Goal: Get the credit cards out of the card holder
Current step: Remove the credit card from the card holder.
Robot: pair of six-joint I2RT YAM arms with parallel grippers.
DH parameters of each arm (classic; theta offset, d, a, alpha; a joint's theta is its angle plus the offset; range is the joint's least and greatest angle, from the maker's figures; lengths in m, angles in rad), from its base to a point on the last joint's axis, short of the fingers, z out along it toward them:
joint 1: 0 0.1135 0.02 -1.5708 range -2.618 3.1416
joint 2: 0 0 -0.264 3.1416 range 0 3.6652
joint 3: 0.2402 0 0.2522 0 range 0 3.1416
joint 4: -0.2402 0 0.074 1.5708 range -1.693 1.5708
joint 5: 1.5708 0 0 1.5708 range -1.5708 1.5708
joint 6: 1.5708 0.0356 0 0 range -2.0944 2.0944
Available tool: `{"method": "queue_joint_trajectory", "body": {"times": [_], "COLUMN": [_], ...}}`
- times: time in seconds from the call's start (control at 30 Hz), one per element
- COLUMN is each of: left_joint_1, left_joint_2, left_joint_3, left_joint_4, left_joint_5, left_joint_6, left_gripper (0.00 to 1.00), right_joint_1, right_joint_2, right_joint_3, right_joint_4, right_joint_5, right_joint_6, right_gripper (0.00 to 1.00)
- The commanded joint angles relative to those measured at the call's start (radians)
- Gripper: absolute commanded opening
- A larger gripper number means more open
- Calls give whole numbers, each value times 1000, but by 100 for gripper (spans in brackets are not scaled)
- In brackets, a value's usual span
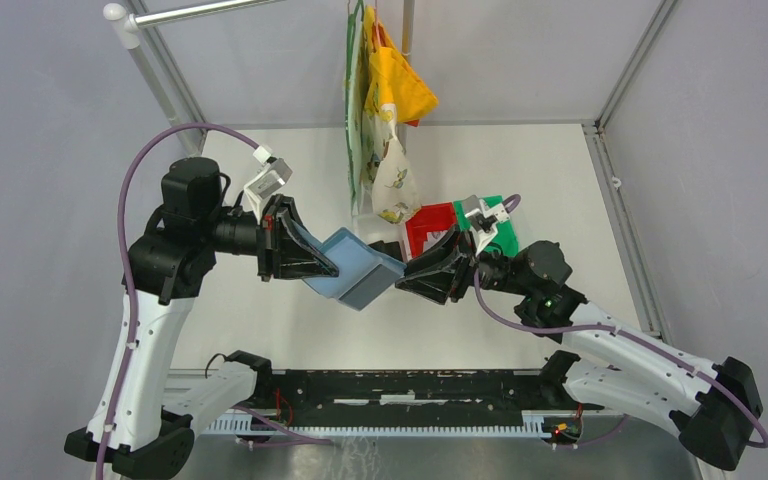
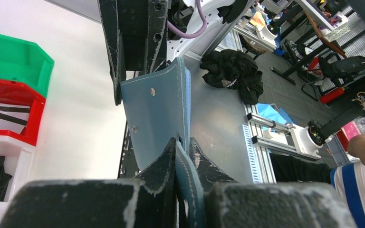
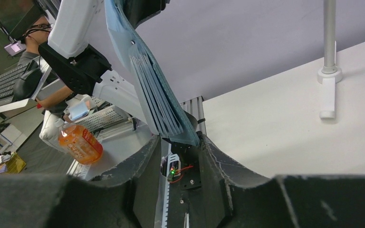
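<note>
The card holder (image 1: 355, 270) is up in the air between my two arms, above the middle of the white table (image 1: 260, 330) and touching nothing but my fingers. From the top view it is a soft teal-blue wallet, bent open in a shallow fold, the face towards my left arm a lighter blue than the darker panel towards my right. In my left wrist view the card holder (image 2: 154, 118) stands on edge, pale stitching running along its rim and two small round metal studs on its flat side. In my right wrist view the card holder (image 3: 157, 95) shows a stack of thin pale-blue layers fanned along its lower edge; whether any of them are card edges I cannot tell.

My left gripper (image 1: 325, 268) is clamped on the wallet's left edge, and in its own camera the left gripper (image 2: 183, 147) has both fingers pressed tight on the stitched rim. My right gripper (image 1: 410, 272) meets the opposite corner; in its own view the right gripper (image 3: 180, 142) has that corner dipping between its fingers, which stand partly apart, and I cannot tell whether they pinch it.

Beyond the wallet sit a red bin (image 1: 428, 225) and a green bin (image 1: 505, 235), and patterned bags (image 1: 385, 110) hang from a rail above.
</note>
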Motion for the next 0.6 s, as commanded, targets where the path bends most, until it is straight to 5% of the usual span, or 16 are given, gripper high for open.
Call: {"method": "queue_joint_trajectory", "body": {"times": [0.0,0.4,0.57], "left_joint_1": [0,0,-1], "left_joint_2": [-4,-12,-13], "left_joint_3": [45,43,38], "left_joint_4": [56,93,94], "left_joint_5": [56,60,51], "left_joint_6": [-51,-94,-94], "left_gripper": [2,2,2], "right_joint_1": [7,28,46], "right_joint_2": [1,19,28], "right_joint_3": [0,12,29], "right_joint_4": [77,102,116], "right_joint_5": [16,39,29], "right_joint_6": [17,18,25], "right_gripper": [37,34,40]}}
